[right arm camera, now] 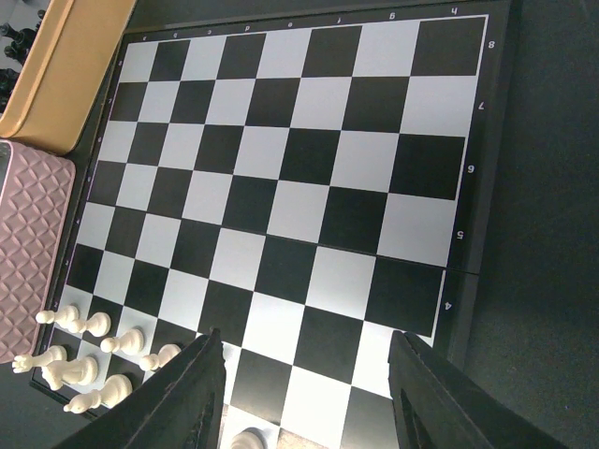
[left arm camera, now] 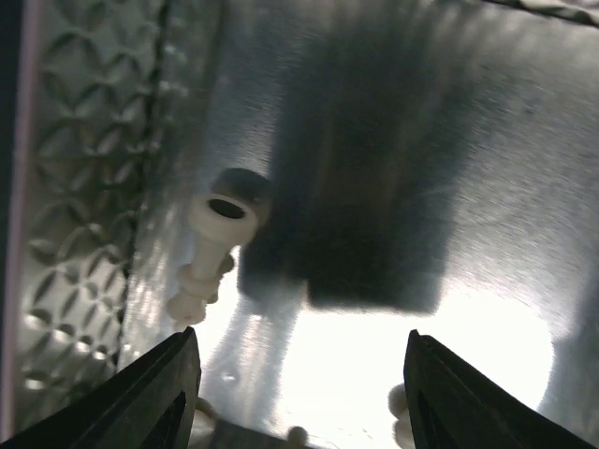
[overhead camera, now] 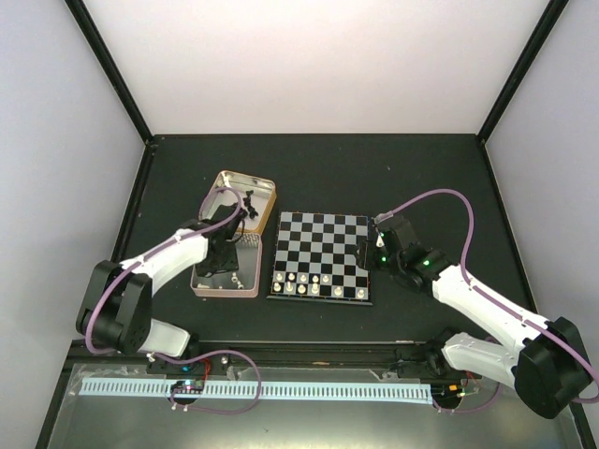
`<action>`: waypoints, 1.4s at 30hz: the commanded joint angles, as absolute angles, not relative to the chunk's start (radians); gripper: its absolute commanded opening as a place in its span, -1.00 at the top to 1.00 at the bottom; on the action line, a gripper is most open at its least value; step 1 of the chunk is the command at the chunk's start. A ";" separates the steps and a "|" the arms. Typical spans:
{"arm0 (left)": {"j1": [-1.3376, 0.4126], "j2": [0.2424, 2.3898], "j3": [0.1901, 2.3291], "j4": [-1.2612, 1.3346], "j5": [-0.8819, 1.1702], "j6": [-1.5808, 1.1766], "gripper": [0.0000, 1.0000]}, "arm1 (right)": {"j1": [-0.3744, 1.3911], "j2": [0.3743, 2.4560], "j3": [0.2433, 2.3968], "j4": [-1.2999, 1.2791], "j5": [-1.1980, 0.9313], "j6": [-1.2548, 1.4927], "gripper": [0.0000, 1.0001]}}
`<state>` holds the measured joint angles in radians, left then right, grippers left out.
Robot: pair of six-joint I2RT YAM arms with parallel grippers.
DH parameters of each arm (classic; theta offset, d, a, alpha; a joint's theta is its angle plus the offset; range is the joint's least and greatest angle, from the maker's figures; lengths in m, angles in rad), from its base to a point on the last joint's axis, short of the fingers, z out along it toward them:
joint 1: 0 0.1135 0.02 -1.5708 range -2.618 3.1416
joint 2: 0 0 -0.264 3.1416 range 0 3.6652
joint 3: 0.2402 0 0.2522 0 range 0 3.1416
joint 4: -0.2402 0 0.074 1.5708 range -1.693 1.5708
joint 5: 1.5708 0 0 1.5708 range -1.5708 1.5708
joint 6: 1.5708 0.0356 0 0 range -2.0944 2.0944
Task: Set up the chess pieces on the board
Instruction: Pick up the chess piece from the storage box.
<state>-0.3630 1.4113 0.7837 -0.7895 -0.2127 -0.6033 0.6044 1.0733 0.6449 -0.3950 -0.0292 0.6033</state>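
We log few cream-white chess pieces point(right arm camera: 89, 360) on the chequered grey-black board point(right arm camera: 309, 187), more in the silvery tin point(left arm camera: 487, 187); left gripper point(left arm camera: 301, 341), right gripper point(right arm camera: 304, 341) gape empty.

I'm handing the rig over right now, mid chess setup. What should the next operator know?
Left gripper: open, empty, down in the pink tin, just short of a white piece lying on its side.
Right gripper: open, empty, high by the middle of the board's right edge.
Done: several white pieces stand on the board's near left squares.
Left: more white pieces in the pink tin; the black pieces sit in the gold tin; the far rows hold nothing yet.
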 commanded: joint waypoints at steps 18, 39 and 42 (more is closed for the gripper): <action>-0.254 1.518 0.773 -0.712 -0.305 -0.626 0.38 | 0.601 1.063 0.660 -0.382 -0.026 0.597 0.03; -0.229 1.496 0.787 -0.641 -0.259 -0.546 0.74 | 0.599 1.023 0.652 -0.387 -0.022 0.607 0.03; -0.228 1.421 0.792 -0.646 -0.234 -0.546 0.74 | 0.600 1.022 0.652 -0.375 -0.035 0.607 0.03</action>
